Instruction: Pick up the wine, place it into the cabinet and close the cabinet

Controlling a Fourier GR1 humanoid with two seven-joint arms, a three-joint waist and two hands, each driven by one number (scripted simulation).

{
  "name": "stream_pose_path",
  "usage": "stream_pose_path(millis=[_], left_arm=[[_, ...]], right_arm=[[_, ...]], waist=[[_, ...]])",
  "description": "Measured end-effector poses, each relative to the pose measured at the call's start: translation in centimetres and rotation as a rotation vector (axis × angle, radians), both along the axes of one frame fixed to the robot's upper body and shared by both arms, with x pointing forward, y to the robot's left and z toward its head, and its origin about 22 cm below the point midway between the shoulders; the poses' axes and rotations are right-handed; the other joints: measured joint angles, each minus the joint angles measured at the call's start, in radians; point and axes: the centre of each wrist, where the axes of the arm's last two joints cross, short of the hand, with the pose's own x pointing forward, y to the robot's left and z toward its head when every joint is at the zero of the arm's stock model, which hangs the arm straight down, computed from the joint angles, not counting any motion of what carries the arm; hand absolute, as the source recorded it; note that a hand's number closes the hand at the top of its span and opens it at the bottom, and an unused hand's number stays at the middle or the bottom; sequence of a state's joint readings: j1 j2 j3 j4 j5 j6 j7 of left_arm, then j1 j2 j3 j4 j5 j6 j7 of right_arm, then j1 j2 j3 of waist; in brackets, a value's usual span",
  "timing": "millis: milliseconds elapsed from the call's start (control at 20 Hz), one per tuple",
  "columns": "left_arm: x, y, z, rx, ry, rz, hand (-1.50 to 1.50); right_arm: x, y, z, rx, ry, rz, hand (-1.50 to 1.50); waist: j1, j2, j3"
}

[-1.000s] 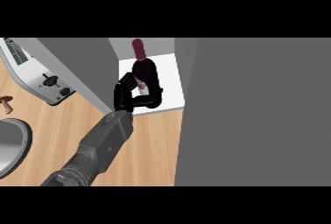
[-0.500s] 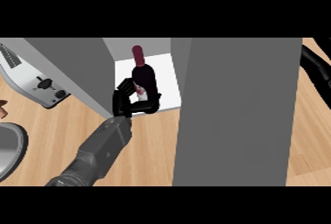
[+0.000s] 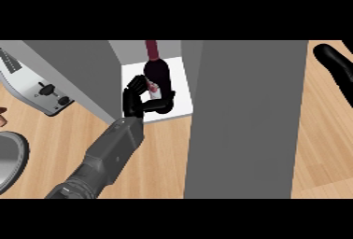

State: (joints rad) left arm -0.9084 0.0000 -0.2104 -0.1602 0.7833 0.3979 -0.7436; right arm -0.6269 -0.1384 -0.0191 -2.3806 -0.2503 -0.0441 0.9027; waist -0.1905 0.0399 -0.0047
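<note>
We see the wine bottle (image 3: 156, 70) held in our left hand, in front of the white floor of the cabinet (image 3: 176, 88), inside the open compartment. Its long axis runs up and down the head view, with the reddish neck pointing toward the top of the view, deeper into the cabinet, and the dark body toward us. The top of the neck is cut off at the upper edge of the scene.

Our left hand (image 3: 141, 99) is at the lower end of the bottle, its fingers and thumb curled round the base, so it grips the wine. The hand covers the bottle's lower part, and we cannot make out exactly where the base ends. The grey left forearm (image 3: 103, 163) runs down to the lower left.

A wide grey cabinet panel (image 3: 244, 121) stands just right of the compartment and hides what lies behind it. Beyond it, at the upper right edge, our right hand (image 3: 335, 63) shows only in part; we cannot tell how its fingers stand.

On the wooden counter (image 3: 62, 130) to the left we see a toaster (image 3: 38, 86) and, cut off by the left edge, a grey round pan (image 3: 10, 158).
</note>
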Motion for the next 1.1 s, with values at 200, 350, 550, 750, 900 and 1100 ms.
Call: stream_pose_path(millis=[200,350,550,750,900,1100], left_arm=[[0.8,-0.6,1.2,0.003,-0.014,0.005,1.5],[1.6,-1.3,2.4,0.003,-0.02,0.008,1.5],[2.3,-1.9,3.7,0.015,-0.026,0.015,1.5],[3.2,-2.5,5.2,0.021,-0.026,0.02,1.5],[3.5,-2.7,5.7,0.014,-0.013,0.02,1.5],[4.0,-3.0,6.7,0.0,0.015,0.025,1.5]], right_arm=[[0.0,-0.1,-0.1,-0.001,0.0,-0.001,-1.5],[0.2,-0.4,-0.4,0.0,0.0,-0.009,-1.5],[0.3,-0.7,-0.4,-0.002,0.0,-0.014,-1.5],[0.3,-1.0,-0.5,-0.002,-0.003,-0.021,-1.5],[0.3,-1.1,-0.6,-0.001,0.003,-0.024,-1.5],[0.4,-1.4,-0.6,-0.004,0.002,-0.035,-1.5]], waist=[[0.002,0.001,0.001],[0.006,0.002,0.002],[0.009,0.004,0.002],[0.011,0.006,0.003],[0.019,0.007,0.003],[0.027,0.009,0.003]])
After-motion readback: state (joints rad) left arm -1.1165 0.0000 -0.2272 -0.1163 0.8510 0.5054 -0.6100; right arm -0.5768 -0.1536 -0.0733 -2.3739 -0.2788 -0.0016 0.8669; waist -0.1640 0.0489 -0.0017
